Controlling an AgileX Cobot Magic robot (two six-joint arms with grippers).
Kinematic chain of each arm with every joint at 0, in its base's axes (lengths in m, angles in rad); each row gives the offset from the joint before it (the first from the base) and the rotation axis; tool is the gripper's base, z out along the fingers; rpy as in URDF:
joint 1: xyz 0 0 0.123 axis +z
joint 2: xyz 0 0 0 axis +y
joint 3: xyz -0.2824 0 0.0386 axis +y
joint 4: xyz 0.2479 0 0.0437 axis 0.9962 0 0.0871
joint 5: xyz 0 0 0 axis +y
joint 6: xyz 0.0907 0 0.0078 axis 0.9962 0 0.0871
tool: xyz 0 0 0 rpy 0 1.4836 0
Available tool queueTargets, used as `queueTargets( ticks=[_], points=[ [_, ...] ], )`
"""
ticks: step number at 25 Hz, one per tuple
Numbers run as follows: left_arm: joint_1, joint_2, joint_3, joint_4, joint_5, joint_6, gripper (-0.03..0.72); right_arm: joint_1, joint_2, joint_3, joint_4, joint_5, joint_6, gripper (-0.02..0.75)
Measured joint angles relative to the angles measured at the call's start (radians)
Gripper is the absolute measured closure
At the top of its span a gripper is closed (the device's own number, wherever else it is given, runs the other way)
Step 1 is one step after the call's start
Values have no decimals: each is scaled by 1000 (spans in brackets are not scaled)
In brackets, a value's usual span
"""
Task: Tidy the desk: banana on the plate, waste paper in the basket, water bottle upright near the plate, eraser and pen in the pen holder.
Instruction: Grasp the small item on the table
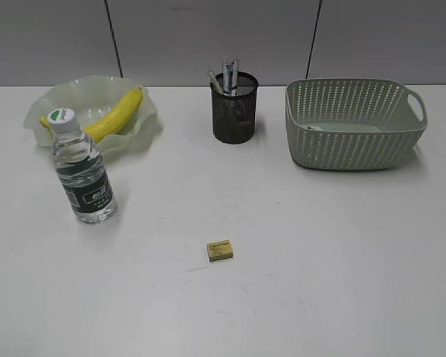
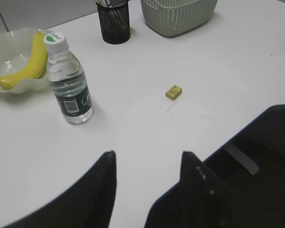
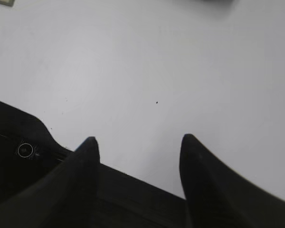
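Observation:
The yellow banana (image 1: 119, 111) (image 2: 27, 65) lies in the pale-green wavy plate (image 1: 97, 82) (image 2: 7, 45) at the back left. The water bottle (image 1: 83, 169) (image 2: 70, 83) stands upright just in front of the plate. A small yellow eraser (image 1: 220, 250) (image 2: 174, 91) lies flat on the white desk (image 1: 320, 245), near the middle. Pens (image 1: 230, 73) stick out of the black mesh pen holder (image 1: 234, 108) (image 2: 115, 23). A whitish scrap (image 1: 314, 127), perhaps the waste paper, lies inside the basket (image 1: 353, 141) (image 2: 175, 16). My left gripper (image 2: 148, 154) and right gripper (image 3: 140, 138) are open and empty over bare desk.
Neither arm shows in the exterior view. A dark machine part (image 2: 261, 161) fills the lower right of the left wrist view, and another (image 3: 19, 156) the lower left of the right wrist view. A grey panelled wall (image 1: 208, 37) runs behind the desk.

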Motion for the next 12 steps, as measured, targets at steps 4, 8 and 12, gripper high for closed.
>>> queueTargets(
  ticks=[4,8,12],
  points=[
    [0,121,-13,-7,-132,0,357,0,-204,147,-1,-7,0,302],
    [0,292,-14,-42,-299,0,357,0,-375,216,-2,-24,0,302],
    [0,501,-20,-55,-447,1,357,0,-520,231,0,-70,0,302]
  ],
)
